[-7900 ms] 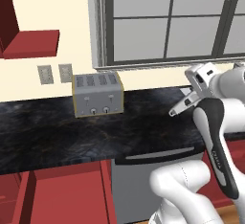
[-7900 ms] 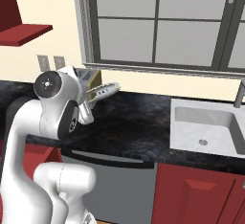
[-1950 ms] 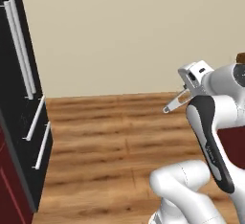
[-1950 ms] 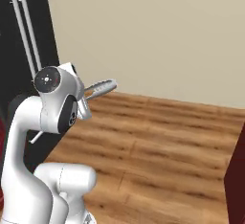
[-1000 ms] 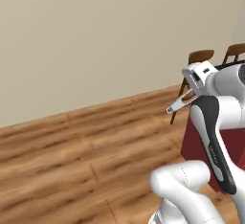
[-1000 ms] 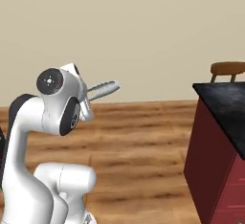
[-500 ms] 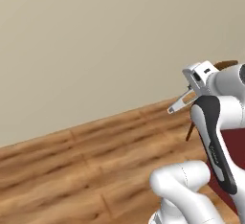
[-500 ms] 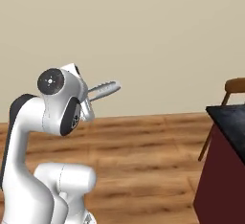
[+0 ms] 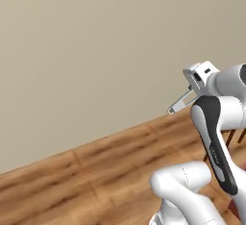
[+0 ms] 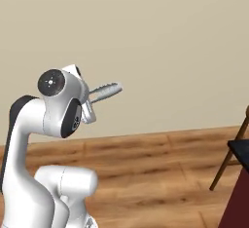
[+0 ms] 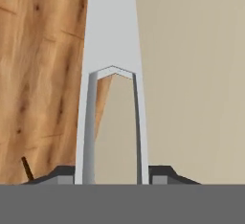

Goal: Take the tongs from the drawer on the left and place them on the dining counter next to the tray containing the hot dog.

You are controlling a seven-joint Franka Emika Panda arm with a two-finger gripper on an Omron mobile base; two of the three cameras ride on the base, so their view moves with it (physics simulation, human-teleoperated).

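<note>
Tongs (image 11: 112, 41): slim silver-grey metal, 2 long narrow arms joined at 1 end. Carried in the air, clear of any surface, gripped by the arm's 2-finger gripper (image 11: 112, 173). In the hand view, 2 arms seen rising from between the dark fingertips (image 11: 64, 173) and meeting at the joined end far out ahead. Gripper clenched on both arms near their free ends, with the jaws pressing from either side.

Long axis: running straight out along the gripper's own line of sight, joined end leading. In the left base view, tongs (image 9: 180, 103) projecting from the gripper (image 9: 194, 87) to the left and slightly down; in the right base view, tongs (image 10: 104, 91) projecting to the right and slightly up, past the white wrist.

Surroundings: plain beige wall, warm brown plank floor (image 10: 160, 163) below. Dark wooden chair leg and dark worktop corner of a red-sided counter at the right margin of the right base view.

Dining worktop: corner visible to the right of the gripper; tray not in view at this moment.

Judgement: transport step under way, placement not yet possible. Coming move dependent on bringing the worktop within reach, then lowering the tongs so the long axis lies flat beside the tray. Risk: leading joined end striking the worktop edge first, given the length carried ahead of the gripper.
</note>
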